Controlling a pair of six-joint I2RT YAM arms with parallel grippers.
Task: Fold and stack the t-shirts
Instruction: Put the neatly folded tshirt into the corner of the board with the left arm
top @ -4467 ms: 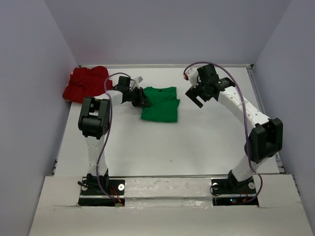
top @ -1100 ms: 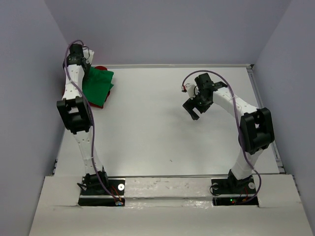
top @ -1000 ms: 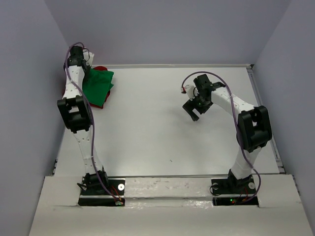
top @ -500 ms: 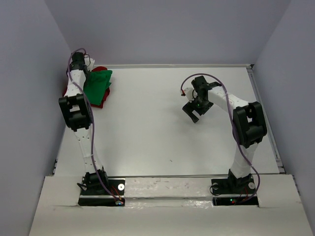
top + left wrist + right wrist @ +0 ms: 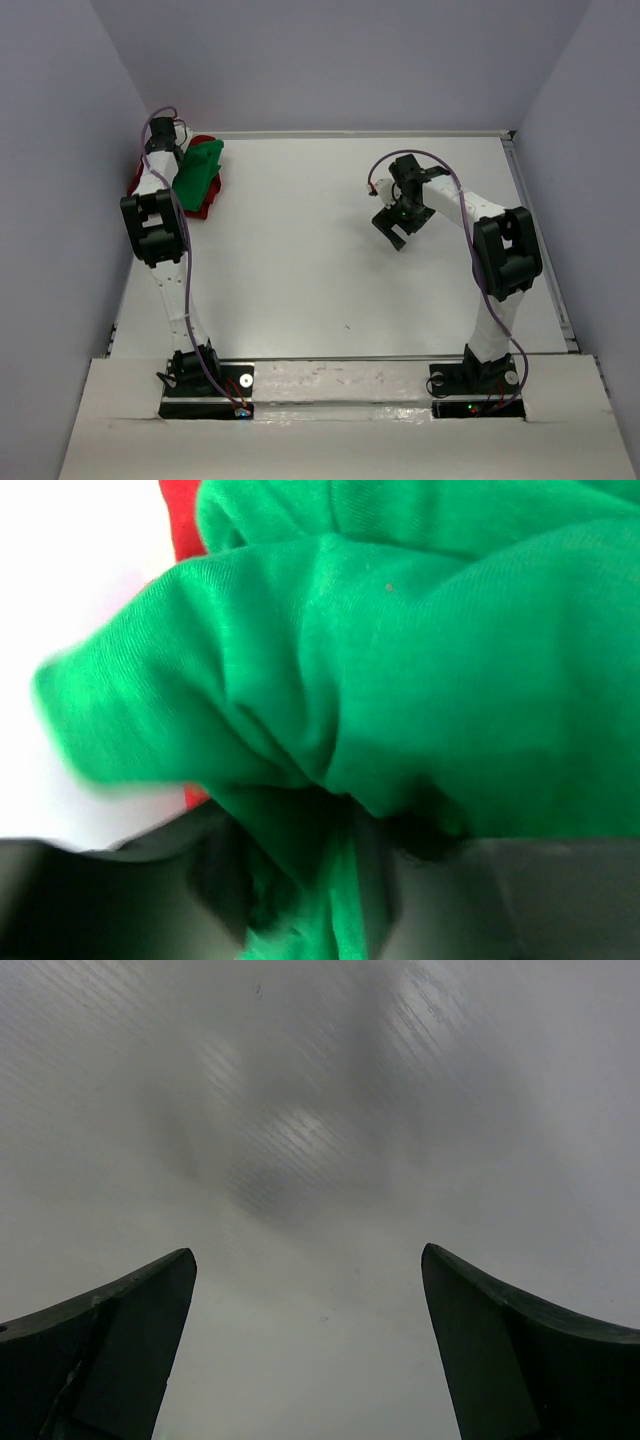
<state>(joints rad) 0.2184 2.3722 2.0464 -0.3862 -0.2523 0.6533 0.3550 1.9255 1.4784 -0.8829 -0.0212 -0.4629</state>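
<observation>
Far left corner of the table (image 5: 330,270): the green t-shirt (image 5: 198,170) sits bunched atop the red t-shirt (image 5: 180,530), with cloth running between your left gripper (image 5: 320,890) fingers; whether they pinch it cannot be told. Your right gripper (image 5: 305,1255) hangs spread and empty mid-table. Lift away with cloth snagged and you risk dragging the fold open.

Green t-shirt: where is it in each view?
Top external: green t-shirt at the far left corner, on top of the red t-shirt.
Left wrist: the green t-shirt fills most of the frame, bunched.
Right wrist: not in it.
Shared landmark: the red t-shirt, at the left wrist view's top-left edge.
</observation>
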